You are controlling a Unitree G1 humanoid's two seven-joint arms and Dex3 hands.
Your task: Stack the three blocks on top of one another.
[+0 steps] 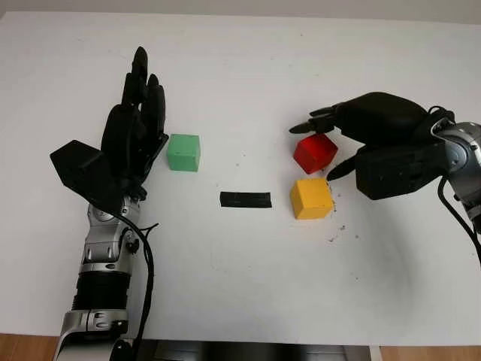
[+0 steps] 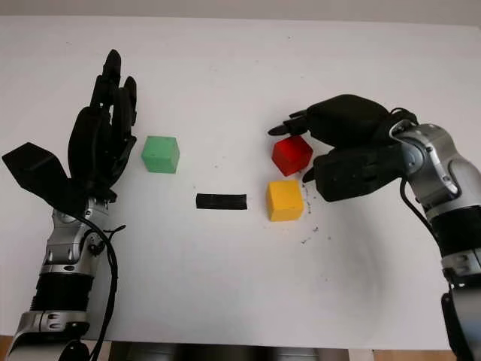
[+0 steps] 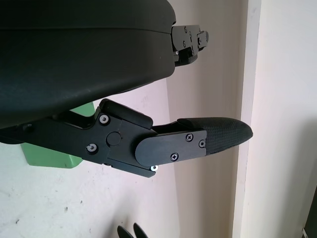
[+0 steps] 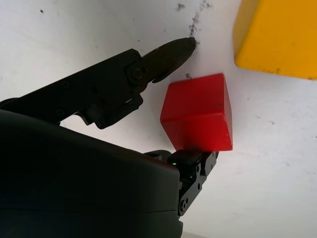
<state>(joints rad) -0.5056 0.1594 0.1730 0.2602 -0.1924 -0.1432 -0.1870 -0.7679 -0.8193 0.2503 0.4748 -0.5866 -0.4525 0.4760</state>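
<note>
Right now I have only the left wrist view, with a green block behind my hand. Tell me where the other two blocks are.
Observer: The red block and the yellow block lie off to the right, unstacked, with red just beyond yellow.
Operator: Report the right hand.
Observer: The right hand reaches over the red block. It does not grip it yet.
</note>
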